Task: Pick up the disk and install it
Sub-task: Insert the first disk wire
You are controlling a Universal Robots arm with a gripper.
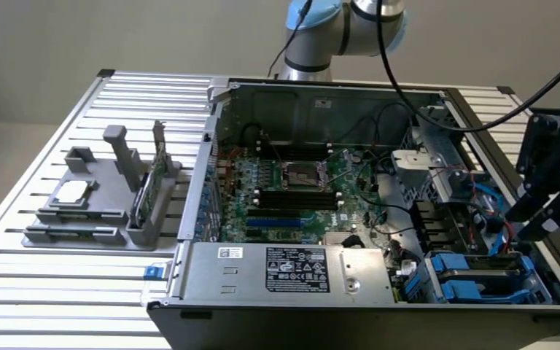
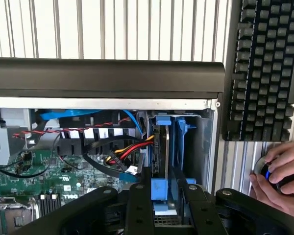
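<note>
Computer case [image 1: 290, 292] lying open on the slatted table [image 1: 47, 292], gripper near its drive bay.
Inside the case, the motherboard [image 1: 290, 189] is sitting mid-floor; the disk [image 2: 161, 147] is standing on edge in the blue drive bay [image 1: 480, 281] at the case's front corner, with the gripper [image 2: 159, 208] part open and empty above the case's edge, short of the bay.

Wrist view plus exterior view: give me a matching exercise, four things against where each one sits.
Things:
1. disk
2. keyboard
3. hand
4. green card

Places:
A. on a mouse
B. upright in the grey fixture
C. on edge in the blue drive bay
D. on the slatted table, outside the case

Pairs: 1-C, 2-D, 3-A, 4-B
</note>
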